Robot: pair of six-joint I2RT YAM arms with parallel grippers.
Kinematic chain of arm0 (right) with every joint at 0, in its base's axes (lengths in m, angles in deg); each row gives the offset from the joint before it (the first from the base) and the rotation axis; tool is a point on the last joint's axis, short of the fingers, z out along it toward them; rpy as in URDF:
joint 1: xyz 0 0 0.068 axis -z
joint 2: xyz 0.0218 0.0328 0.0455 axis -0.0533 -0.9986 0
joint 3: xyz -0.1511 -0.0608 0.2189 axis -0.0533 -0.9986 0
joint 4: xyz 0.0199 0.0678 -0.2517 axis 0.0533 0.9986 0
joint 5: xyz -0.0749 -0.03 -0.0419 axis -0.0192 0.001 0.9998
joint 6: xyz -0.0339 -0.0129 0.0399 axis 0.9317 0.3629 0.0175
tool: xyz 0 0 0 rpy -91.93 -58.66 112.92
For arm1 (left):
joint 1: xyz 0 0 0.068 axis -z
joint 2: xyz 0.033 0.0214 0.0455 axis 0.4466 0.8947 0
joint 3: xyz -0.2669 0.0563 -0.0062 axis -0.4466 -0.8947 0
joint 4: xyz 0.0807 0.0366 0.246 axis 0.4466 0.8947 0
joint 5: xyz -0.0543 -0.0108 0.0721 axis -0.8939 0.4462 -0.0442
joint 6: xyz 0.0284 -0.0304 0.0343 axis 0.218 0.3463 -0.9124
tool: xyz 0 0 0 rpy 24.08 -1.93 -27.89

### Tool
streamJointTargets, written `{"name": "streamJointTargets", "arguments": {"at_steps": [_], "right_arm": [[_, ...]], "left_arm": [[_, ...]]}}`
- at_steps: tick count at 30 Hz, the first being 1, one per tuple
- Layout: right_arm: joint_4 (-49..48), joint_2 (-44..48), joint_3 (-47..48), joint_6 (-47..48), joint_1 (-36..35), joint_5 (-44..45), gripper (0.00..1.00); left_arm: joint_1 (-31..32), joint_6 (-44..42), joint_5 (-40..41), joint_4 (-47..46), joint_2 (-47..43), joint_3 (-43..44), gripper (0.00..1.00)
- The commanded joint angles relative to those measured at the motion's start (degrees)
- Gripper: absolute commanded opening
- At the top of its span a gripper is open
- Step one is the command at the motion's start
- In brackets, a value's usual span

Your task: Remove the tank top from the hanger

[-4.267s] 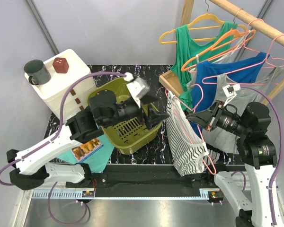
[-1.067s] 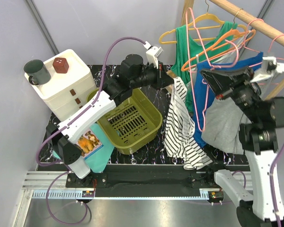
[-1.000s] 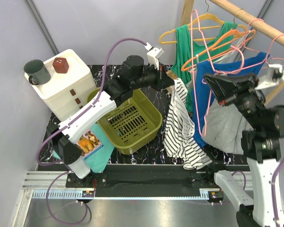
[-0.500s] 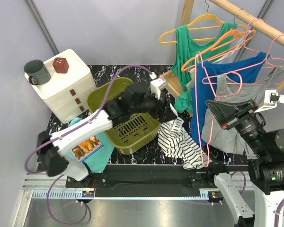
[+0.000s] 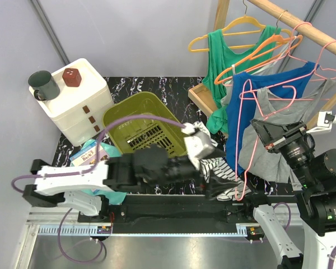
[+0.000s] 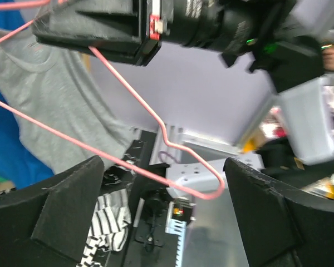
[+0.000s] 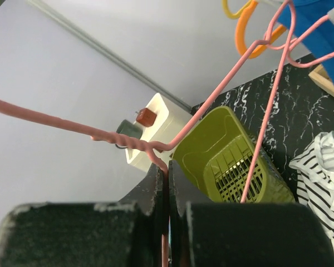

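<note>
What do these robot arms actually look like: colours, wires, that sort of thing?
The left arm and right arm are white shells joined by bulky black round joints. A purple cable loops along the left one to a white camera box at its wrist. The left gripper and right gripper are chunky matte black, scuffed pale at the edges.
</note>
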Motion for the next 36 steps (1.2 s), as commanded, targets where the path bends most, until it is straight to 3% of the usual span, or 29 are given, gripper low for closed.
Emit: {"name": "streamJointTargets", "arguments": {"at_steps": [1, 3, 7, 14, 20, 21, 24, 25, 28, 30, 31, 36], "right_arm": [[2.86, -1.50, 3.66, -1.99, -0.11, 6.78, 0.00], [4.35, -2.11, 5.06, -1.90, -0.11, 7.83, 0.00], [5.77, -2.29, 6.83, -2.42, -0.11, 9.59, 0.00], [6.47, -2.82, 8.15, -2.95, -0.11, 9.69, 0.00], [5.95, -2.64, 9.20, -3.04, -0.02, 7.49, 0.00], [5.95, -2.64, 9.29, -3.13, -0.02, 7.05, 0.00], [5.24, -2.91, 9.64, -3.57, -0.02, 3.80, 0.00], [5.16, -2.91, 9.73, -3.57, -0.02, 2.58, 0.00], [5.15, -2.64, 10.52, -2.69, 0.24, 1.86, 0.01], [5.16, -2.47, 10.87, -1.82, 0.24, 1.07, 0.09], [5.15, -2.64, 11.05, -0.94, 0.24, 0.46, 0.23], [7.26, -3.08, 13.33, 4.15, 0.24, -1.66, 0.57]], "left_arm": [[4.94, -6.39, 20.70, -0.37, 7.44, 6.22, 0.94], [7.93, -8.85, 25.11, -0.19, 10.68, 9.38, 0.94], [11.19, -12.46, 41.52, 2.96, 17.10, 16.23, 0.93], [14.35, -15.89, 50.96, 4.29, 23.26, 23.27, 0.86], [15.15, -21.86, 60.11, 3.50, 26.96, 26.27, 0.56], [15.15, -22.91, 60.72, 3.06, 27.13, 26.36, 0.44], [15.32, -24.94, 62.65, 2.62, 27.66, 27.32, 0.25], [15.41, -25.38, 63.18, 2.45, 27.66, 27.50, 0.09], [15.67, -26.62, 64.68, 2.09, 26.96, 27.33, 0.00], [15.67, -26.79, 64.86, 2.18, 25.65, 26.63, 0.00], [15.94, -26.97, 65.03, 2.18, 24.95, 26.10, 0.00], [16.11, -27.76, 64.51, 3.06, 17.04, 20.93, 0.00]]}}
